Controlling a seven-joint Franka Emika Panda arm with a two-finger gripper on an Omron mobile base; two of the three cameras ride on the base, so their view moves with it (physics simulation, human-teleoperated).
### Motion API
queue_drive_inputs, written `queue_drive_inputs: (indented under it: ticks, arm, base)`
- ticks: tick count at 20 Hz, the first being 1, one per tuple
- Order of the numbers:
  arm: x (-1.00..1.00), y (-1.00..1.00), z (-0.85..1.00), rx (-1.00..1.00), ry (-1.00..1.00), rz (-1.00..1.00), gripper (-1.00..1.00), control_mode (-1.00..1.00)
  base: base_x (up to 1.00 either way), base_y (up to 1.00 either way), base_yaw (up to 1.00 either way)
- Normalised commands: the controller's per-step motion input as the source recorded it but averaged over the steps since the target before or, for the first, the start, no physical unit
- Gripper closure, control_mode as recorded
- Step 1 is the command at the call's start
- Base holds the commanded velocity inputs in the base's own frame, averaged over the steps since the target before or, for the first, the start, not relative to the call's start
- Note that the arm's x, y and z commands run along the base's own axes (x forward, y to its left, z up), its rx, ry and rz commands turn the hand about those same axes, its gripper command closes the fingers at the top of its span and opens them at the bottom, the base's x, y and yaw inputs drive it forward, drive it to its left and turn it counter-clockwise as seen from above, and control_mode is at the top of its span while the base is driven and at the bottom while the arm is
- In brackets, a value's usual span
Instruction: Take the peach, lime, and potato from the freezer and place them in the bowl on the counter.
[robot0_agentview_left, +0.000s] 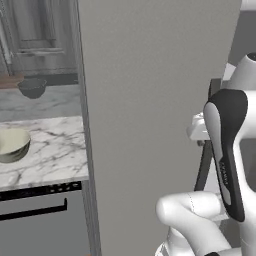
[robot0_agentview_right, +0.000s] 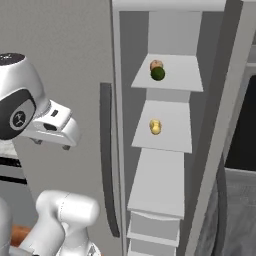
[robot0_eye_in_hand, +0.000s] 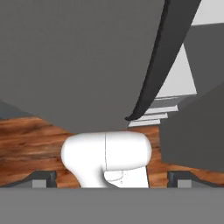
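Note:
The freezer (robot0_agentview_right: 165, 30) stands open, its grey door (robot0_agentview_left: 150, 100) swung out wide in front of me. On an upper white shelf the reddish peach (robot0_agentview_right: 156, 64) sits just behind the green lime (robot0_agentview_right: 158, 74). The yellowish potato (robot0_agentview_right: 155, 127) lies one shelf lower. My gripper (robot0_agentview_right: 50, 144) hangs outside the door, left of the shelves and pointing down; its fingertips (robot0_eye_in_hand: 43, 178) stand far apart with nothing between them, so it is open. The cream bowl (robot0_agentview_left: 12, 145) rests on the marble counter (robot0_agentview_left: 55, 145) left of the door.
A smaller dark grey reflection of the bowl shows in the backsplash. A grey appliance with a black panel (robot0_agentview_left: 40, 192) is under the counter. The door's dark handle (robot0_eye_in_hand: 151, 74) runs above the wood floor (robot0_eye_in_hand: 30, 140). Drawers (robot0_agentview_right: 152, 232) fill the freezer's bottom.

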Motion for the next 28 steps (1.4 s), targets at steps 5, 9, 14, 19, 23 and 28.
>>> queue_drive_inputs:
  ticks: [5,9,14,19,23,28]
  arm:
    - [0.0,0.0,0.0,0.0,0.0,0.0,-1.0,1.0]
    - [0.0,0.0,0.0,0.0,0.0,0.0,-1.0,1.0]
    - [0.0,0.0,0.0,0.0,0.0,0.0,-1.0,1.0]
    - [0.0,0.0,0.0,0.0,0.0,0.0,-1.0,1.0]
    - [0.0,0.0,0.0,0.0,0.0,0.0,-1.0,1.0]
    - [0.0,0.0,0.0,0.0,0.0,0.0,-1.0,1.0]
  base:
    - [0.0,-0.62,-0.03]
    - [0.01,-0.62,-0.02]
    - [0.12,-0.52,-0.03]
    - [0.34,-0.31,-0.01]
    - [0.5,-0.24,0.0]
    - [0.7,-0.18,-0.01]
